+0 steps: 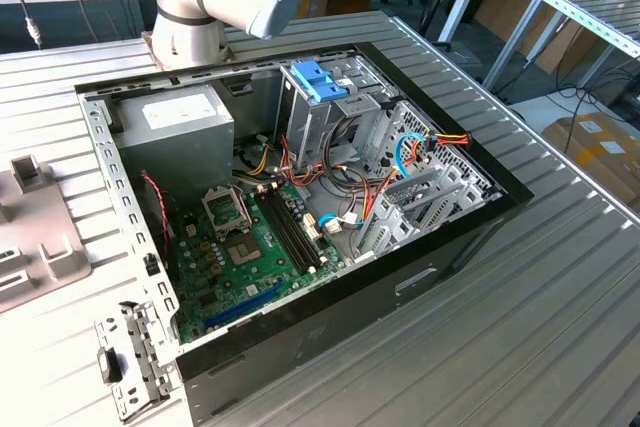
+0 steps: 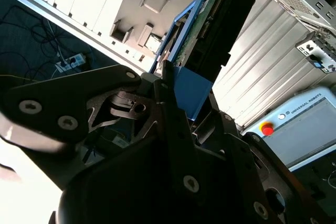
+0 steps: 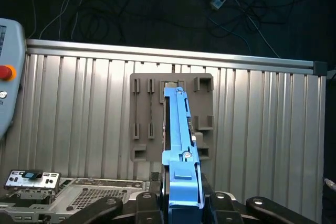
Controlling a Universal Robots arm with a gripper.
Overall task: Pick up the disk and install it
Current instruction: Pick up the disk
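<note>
The disk [image 3: 181, 145] stands edge-on in the first wrist view, a bright blue rail with a tab end over a dark body. My gripper [image 3: 181, 204] is shut on its lower end, black fingers [image 3: 148, 203] on either side. It hangs above the grey holder plate [image 3: 144, 124], apart from it. In the second wrist view the disk [image 2: 191, 90] runs from between the black finger links towards the dark circuit side [image 2: 210, 19]. In the exterior view the open computer case [image 1: 470, 237] lies on the table with its drive cage [image 1: 320, 122] at the back.
A pale blue latch [image 1: 320, 80] sits on top of the drive cage. The grey power supply box [image 1: 185, 122], motherboard [image 1: 245, 247] and loose cables [image 1: 400, 157] fill the case. The holder plate [image 1: 40, 247] lies at the exterior view's left. A pendant with a red button [image 3: 6, 72] lies nearby.
</note>
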